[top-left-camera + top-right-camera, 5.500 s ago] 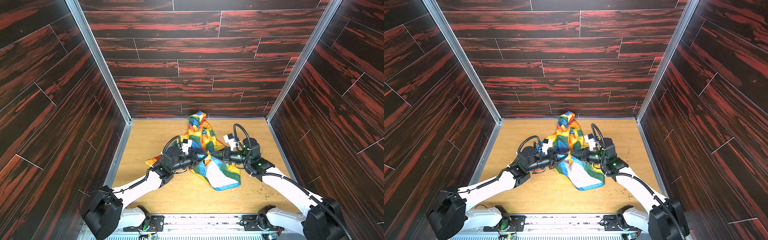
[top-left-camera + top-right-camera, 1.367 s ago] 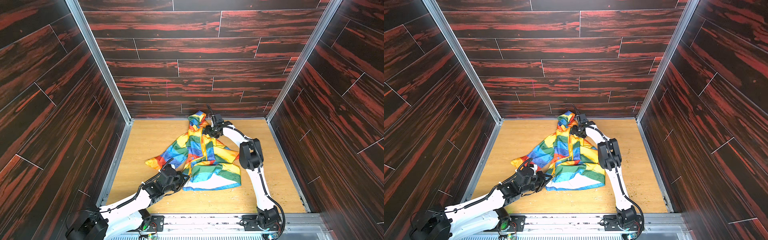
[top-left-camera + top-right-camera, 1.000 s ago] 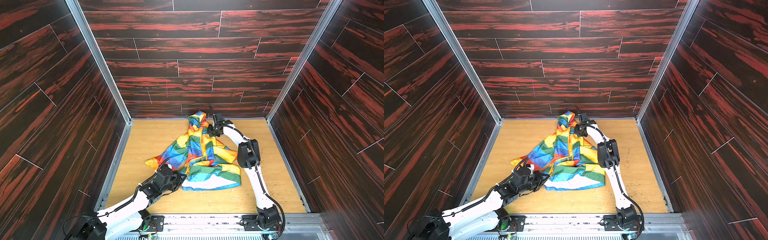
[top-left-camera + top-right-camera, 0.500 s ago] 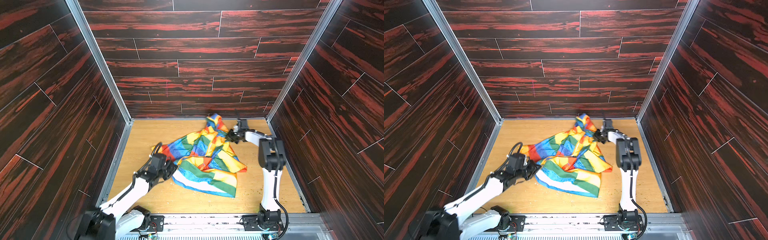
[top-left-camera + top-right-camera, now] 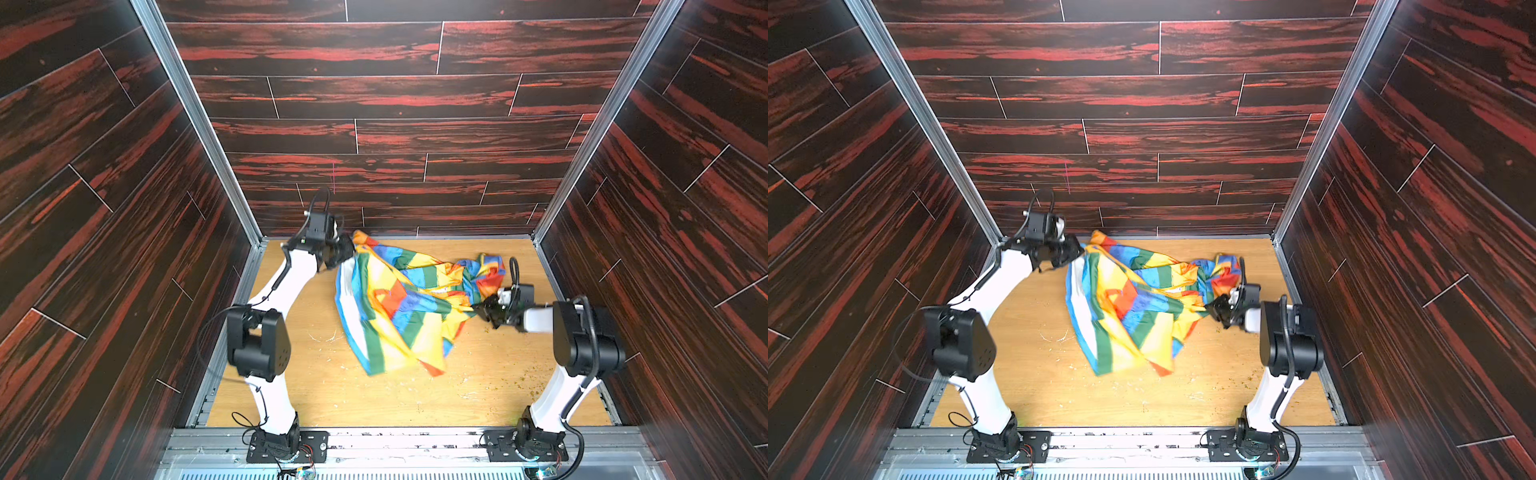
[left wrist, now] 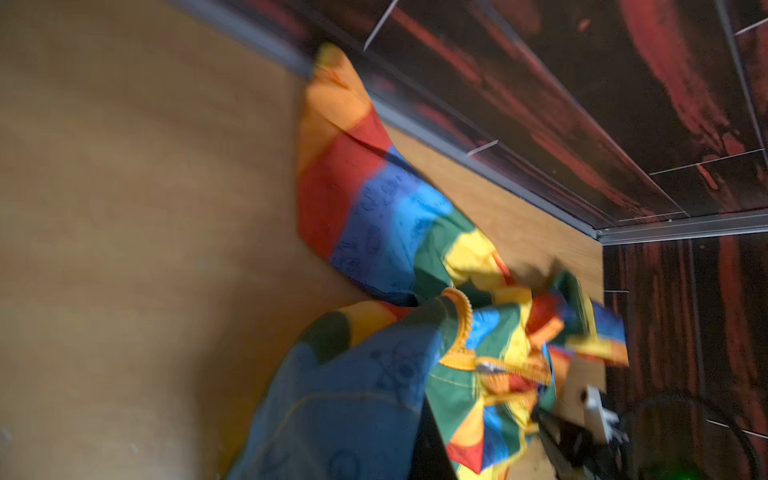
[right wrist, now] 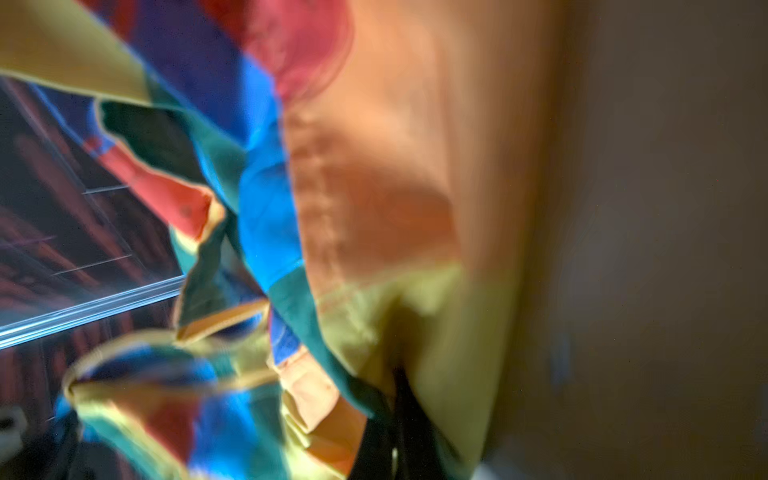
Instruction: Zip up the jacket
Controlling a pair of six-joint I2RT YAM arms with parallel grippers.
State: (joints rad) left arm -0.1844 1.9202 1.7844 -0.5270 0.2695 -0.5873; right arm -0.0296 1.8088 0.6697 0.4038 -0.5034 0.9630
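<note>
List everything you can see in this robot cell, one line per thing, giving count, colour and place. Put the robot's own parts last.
jacket: one, rainbow patchwork stripes, crumpled mid-table, stretched between both grippers.
table: one, light wood, floor of the cell.
crumbs: many, pale and greenish specks, scattered on the table.
walls: three, dark wood with red streaks, around the table.
frame rails: two, silver, rear corners.
arms: two, white with black joints, rising from the near edge.
left gripper: one, black, far left corner, shut on the jacket.
right gripper: one, black, right side, shut on the jacket.

Light wooden tabletop (image 5: 316, 399), dark plank walls (image 5: 395, 95)
</note>
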